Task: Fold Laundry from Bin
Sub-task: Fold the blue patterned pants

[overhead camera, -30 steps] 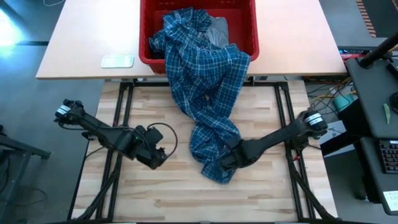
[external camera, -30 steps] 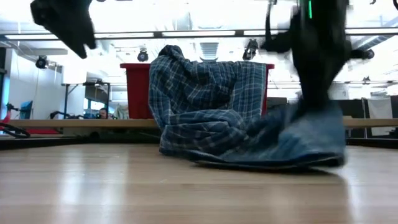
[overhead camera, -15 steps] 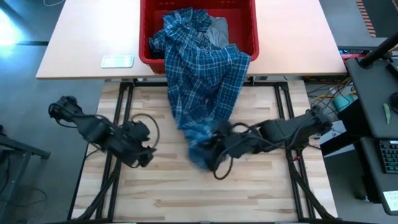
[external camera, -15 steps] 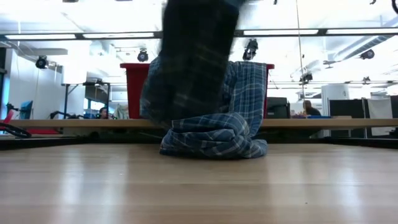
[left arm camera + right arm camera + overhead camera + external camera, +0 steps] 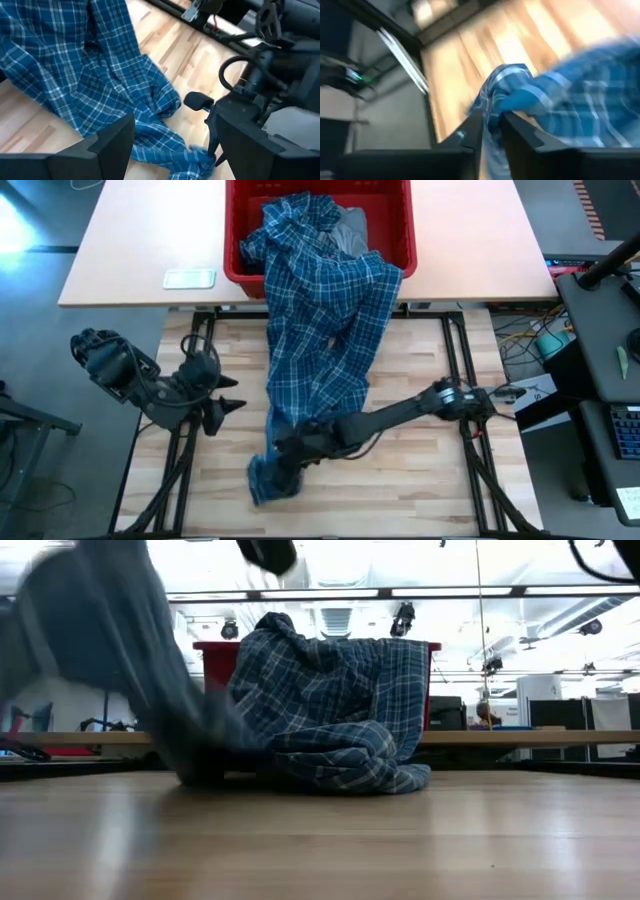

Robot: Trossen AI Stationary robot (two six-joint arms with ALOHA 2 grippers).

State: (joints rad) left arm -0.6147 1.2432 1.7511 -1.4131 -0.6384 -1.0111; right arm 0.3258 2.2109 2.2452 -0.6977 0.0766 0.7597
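The blue-and-white plaid shirt [image 5: 320,330] spills out of the red bin [image 5: 390,220] at the far edge. It drapes over the bin's near rim and runs down the wooden table toward the near left. A grey garment [image 5: 350,230] lies in the bin beside it. My right gripper [image 5: 287,452] reaches in from the right and is shut on the shirt near its lower end [image 5: 265,480]. Off to the shirt's left my left gripper [image 5: 232,395] hangs open above the table, touching nothing. My right gripper pinches a bunched fold of the shirt [image 5: 495,107] between its two fingers, close to the shirt's lower end. The fingers slant downward, coming from the table's right. The end of the cloth hangs slack past the fingers toward the near left; how many layers are held cannot be told.
A pale table behind carries the bin and a small flat pale object [image 5: 188,278]. Black frame rails [image 5: 185,430] run along the wooden table's left and right sides. Bare wood lies at the near right [image 5: 420,490]. A desk with cables stands off to the right.
My right gripper has swung from the near centre-right toward the table's near left, rising and rolling. It has carried the shirt's lower end along, so the bunched heap is drawn out into a long strip. The part over the bin's rim stayed. My left gripper has risen and drawn back toward the left edge.
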